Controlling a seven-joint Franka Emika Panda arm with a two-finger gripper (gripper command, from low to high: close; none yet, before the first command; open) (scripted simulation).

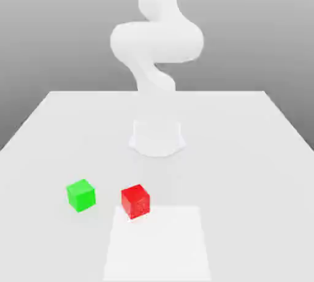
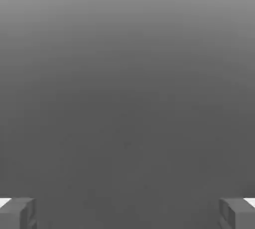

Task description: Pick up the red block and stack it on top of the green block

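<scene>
The red block [image 1: 135, 201] sits on the white table [image 1: 245, 152] near its front, just to the exterior view's left of centre. The green block [image 1: 81, 195] rests on the table a short way further to that view's left, apart from the red one. In the hand view my gripper [image 2: 127, 213] is open: its two grey fingertips [image 2: 17, 213] stand far apart with nothing between them, and only plain grey background lies beyond them. The white arm [image 1: 156, 41] rises from its base and bends upward behind the blocks.
The arm's round base [image 1: 157, 137] stands mid-table behind the blocks. A lighter rectangular patch [image 1: 158, 244] marks the table's front, with the red block at its far left corner.
</scene>
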